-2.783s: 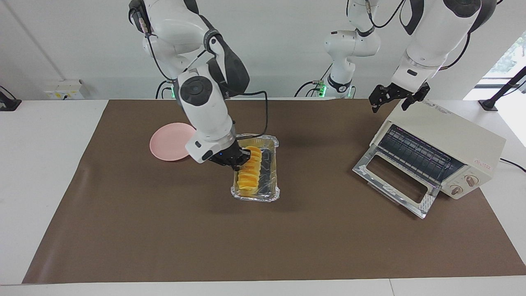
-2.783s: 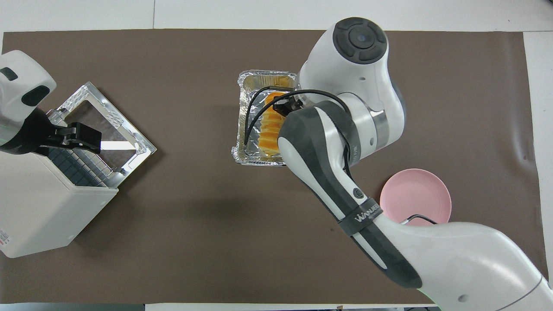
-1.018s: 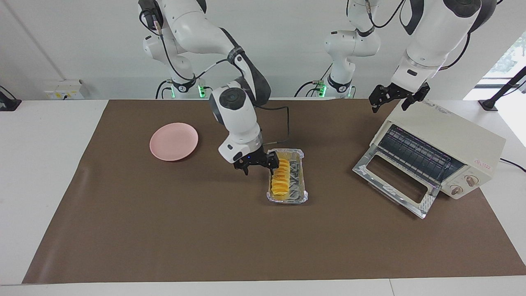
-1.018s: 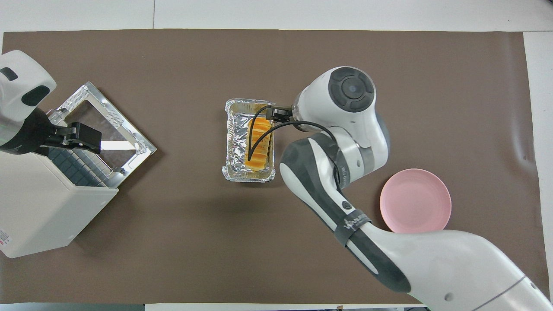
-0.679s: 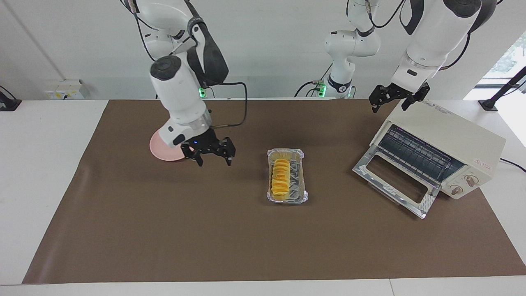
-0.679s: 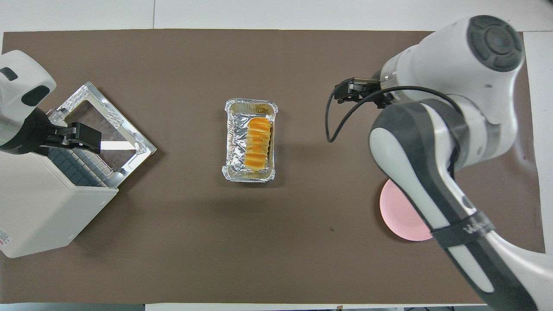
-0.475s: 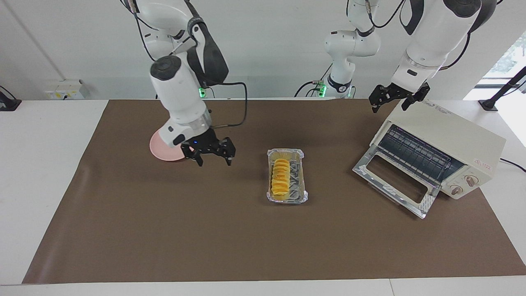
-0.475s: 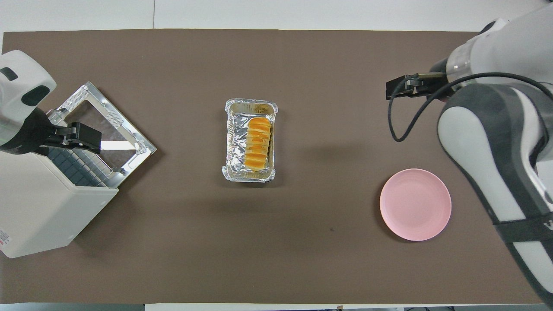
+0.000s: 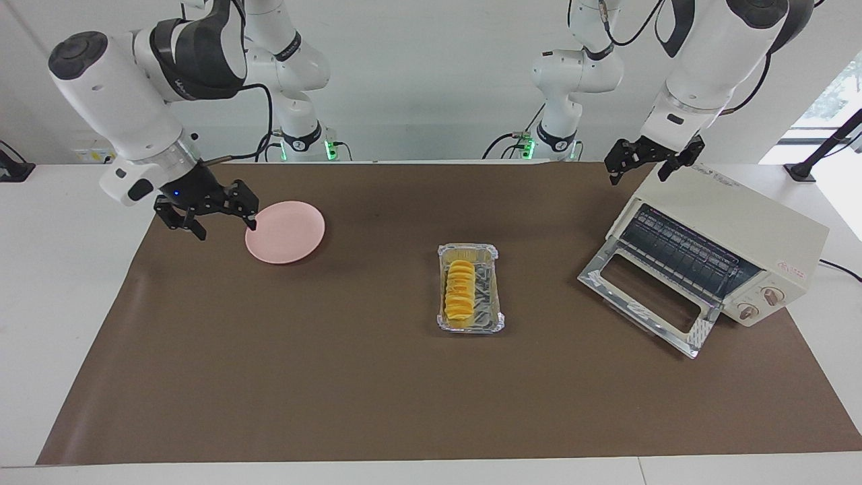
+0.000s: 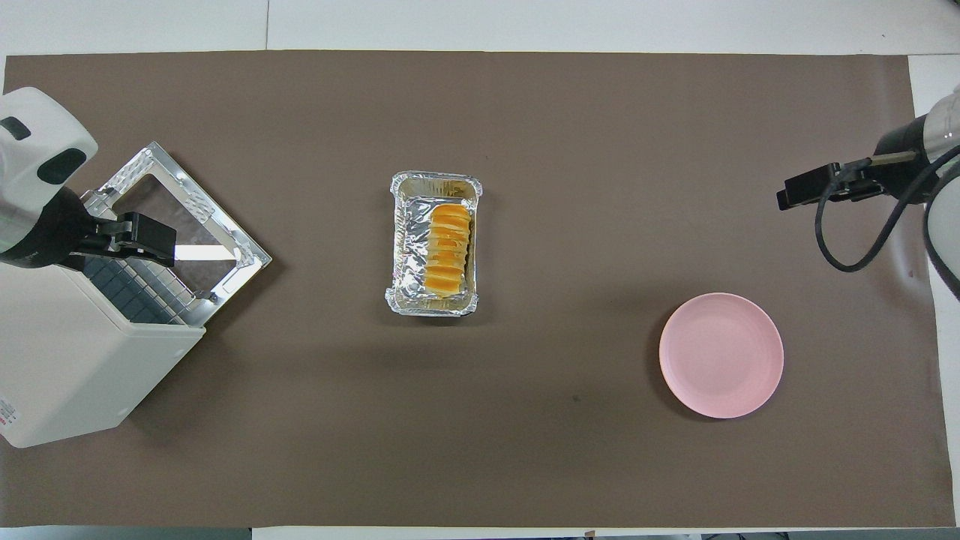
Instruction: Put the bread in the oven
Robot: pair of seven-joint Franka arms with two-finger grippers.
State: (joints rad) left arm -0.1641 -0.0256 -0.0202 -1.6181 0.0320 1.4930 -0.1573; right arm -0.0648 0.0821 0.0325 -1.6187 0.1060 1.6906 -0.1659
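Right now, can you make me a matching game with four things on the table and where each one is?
Things:
1. bread
2. oven door
3. pink plate
4. left end effector

Places or states:
A. folded down open
B. over the oven's top
C. lying in the foil tray
D. toward the right arm's end, with nothing on it

Pairs: 1-C, 2-A, 3-D, 4-B

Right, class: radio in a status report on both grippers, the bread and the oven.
Right gripper open, empty, beside pink plate. Left gripper open, waiting over oven. Bread in foil tray, oven door down, path unobstructed.
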